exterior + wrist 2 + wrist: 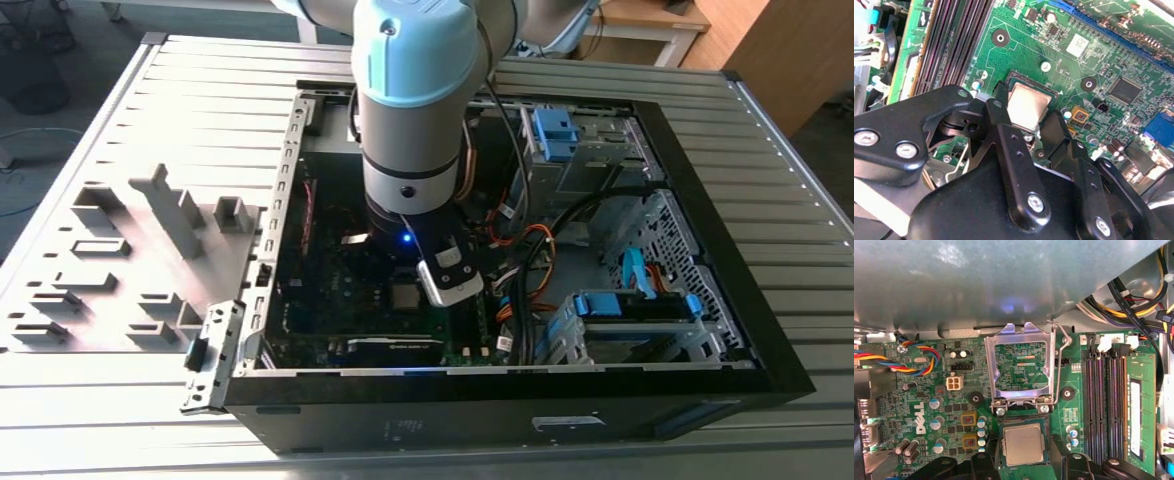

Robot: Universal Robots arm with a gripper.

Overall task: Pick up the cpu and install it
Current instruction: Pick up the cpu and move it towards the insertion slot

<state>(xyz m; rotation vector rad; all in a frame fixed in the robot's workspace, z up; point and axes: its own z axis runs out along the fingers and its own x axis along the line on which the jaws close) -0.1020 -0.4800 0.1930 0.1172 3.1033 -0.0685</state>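
Fixture blocks (134,250) sit well apart from the socket (1021,421) on the exterior view's left, outside the computer case (534,390). In that socket the cpu (1024,442) lies flat, with the load plate (991,365) swung up just beside it. The gripper (1024,450) hangs over the socket with its fingers (1060,455) apart, straddling the chip without visibly pinching it. Drive bays (627,310) lie off the socket's far side, on the exterior view's right. The chip is probably light, stiff and slick-topped, so it is best held by two opposite edges, and its underside is likely delicate.
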